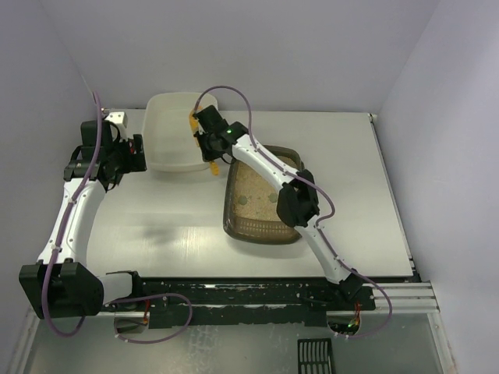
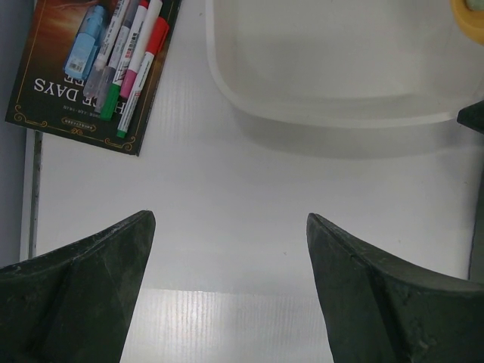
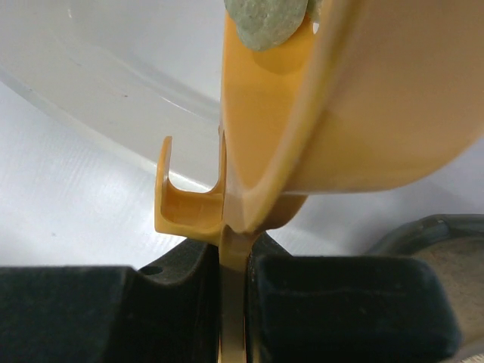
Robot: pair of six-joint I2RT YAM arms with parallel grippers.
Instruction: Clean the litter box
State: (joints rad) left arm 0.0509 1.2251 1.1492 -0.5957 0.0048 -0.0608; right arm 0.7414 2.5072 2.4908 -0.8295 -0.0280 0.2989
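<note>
The litter box [image 1: 234, 204] is a dark tray of beige litter with a few grey-green clumps, right of centre; its corner shows in the right wrist view [image 3: 446, 238]. My right gripper [image 1: 206, 140] is shut on the handle of a yellow scoop [image 1: 192, 120], held at the right rim of the cream-white tub [image 1: 160, 128]. In the right wrist view the gripper [image 3: 234, 302] pinches the scoop [image 3: 363, 98], which carries a grey-green clump [image 3: 268, 19] above the tub [image 3: 113, 60]. My left gripper [image 1: 140, 153] is open and empty just left of the tub; it also shows in the left wrist view [image 2: 231, 257].
A dark book [image 2: 45, 83] with several pens and markers [image 2: 125, 53] on it lies left of the tub [image 2: 340, 106]. The side and back walls stand close around the table. A black grid piece [image 1: 316, 358] lies below the front rail.
</note>
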